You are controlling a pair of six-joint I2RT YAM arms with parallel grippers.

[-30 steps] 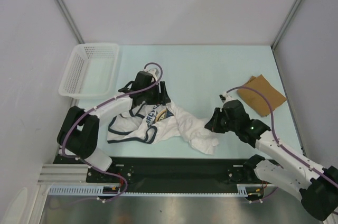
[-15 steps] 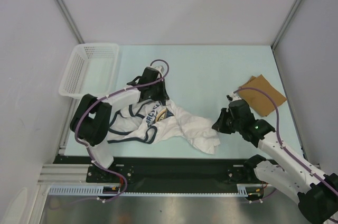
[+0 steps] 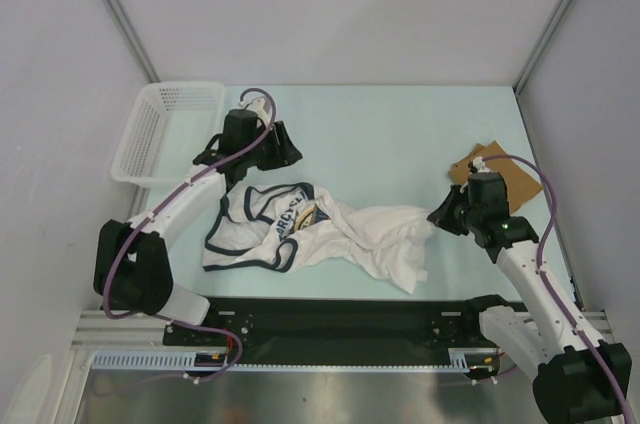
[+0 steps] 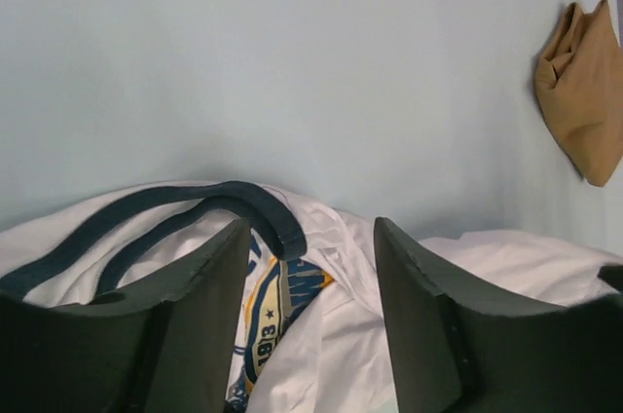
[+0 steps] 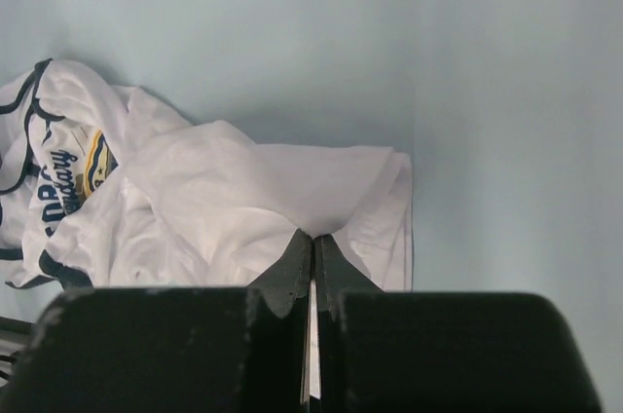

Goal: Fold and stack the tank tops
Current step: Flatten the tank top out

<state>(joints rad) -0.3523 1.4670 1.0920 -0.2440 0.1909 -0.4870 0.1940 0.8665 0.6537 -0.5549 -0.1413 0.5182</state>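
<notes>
The white tank top (image 3: 320, 229) with navy trim and a blue-and-yellow print lies crumpled at the table's centre, stretched toward the right. My right gripper (image 3: 437, 216) is shut on its right edge, and the cloth (image 5: 224, 199) bunches at the pinched fingertips (image 5: 313, 236). My left gripper (image 3: 283, 149) hovers behind the top's left part, jaws open and empty. Between its fingers (image 4: 311, 238) I see the navy strap (image 4: 263, 213) and the print lying below. The tan-brown tank top (image 3: 497, 176) lies folded at the far right, also seen in the left wrist view (image 4: 584, 92).
A white lattice basket (image 3: 165, 129) stands at the back left, close to the left arm. The right arm's cable loops over the tan top. White walls with metal posts enclose the table.
The left gripper shut at the white top's neck, then opened and drew back to the left. The right gripper pulled the white top's edge rightward, toward the tan top.
</notes>
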